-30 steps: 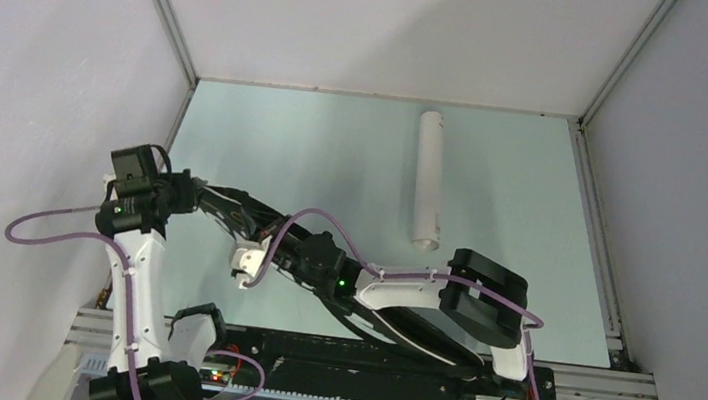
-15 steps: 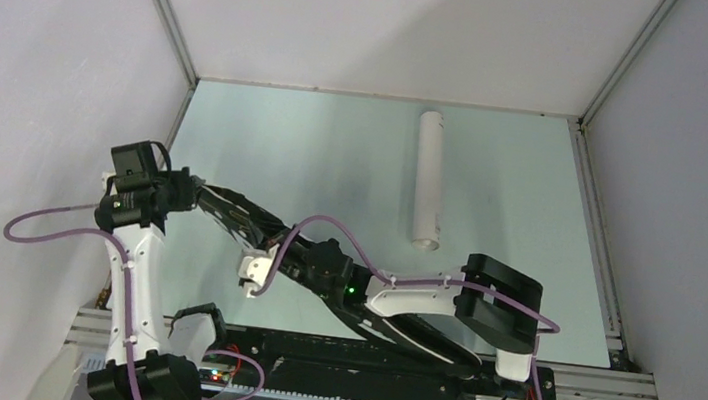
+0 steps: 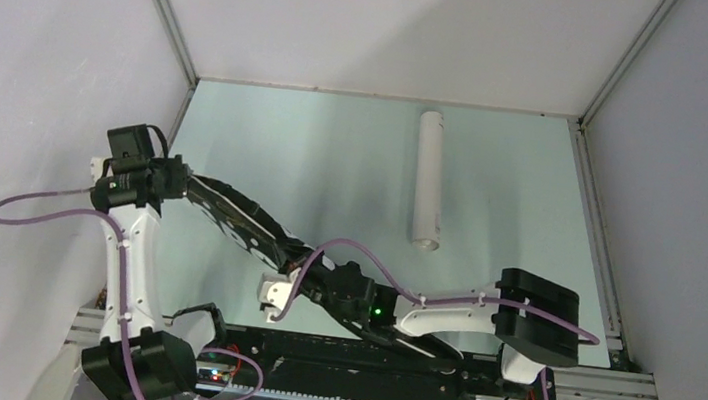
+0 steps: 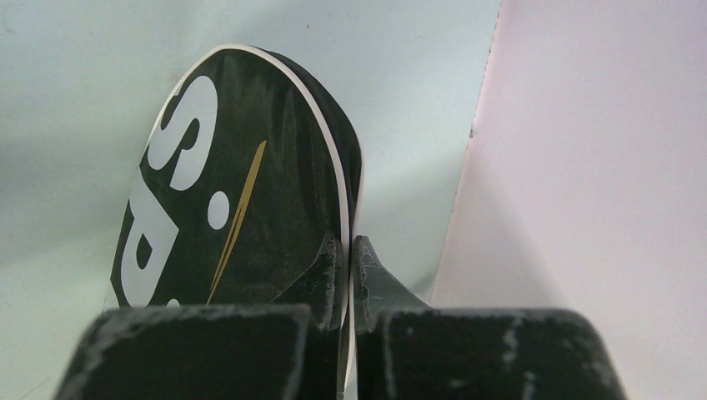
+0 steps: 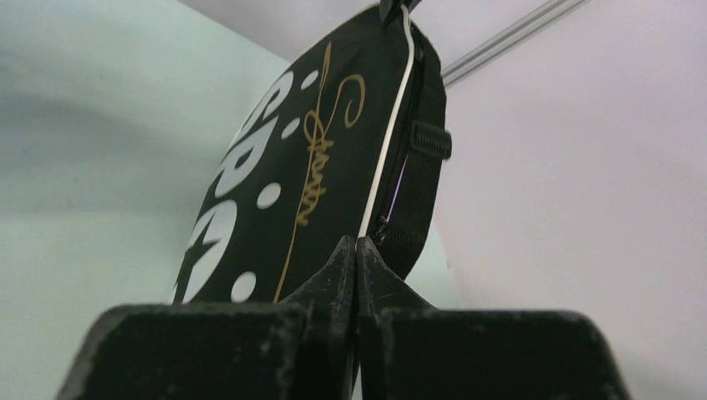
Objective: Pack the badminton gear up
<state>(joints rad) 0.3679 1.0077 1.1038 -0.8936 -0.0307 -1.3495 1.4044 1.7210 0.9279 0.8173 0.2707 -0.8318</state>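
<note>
Pale table: white tube lies well apart from bag.

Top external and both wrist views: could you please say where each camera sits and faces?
Top external: above, behind the bases, looking down on table, white tube, black bag; both arms show.
Left wrist: on that wrist, facing along the left pincer, shut on the bag's edge.
Right wrist: likewise, along the right pincer, shut on the bag.
Shared: the bag, in all three.

One black racket bag, one white cardboard tube, one table
</note>
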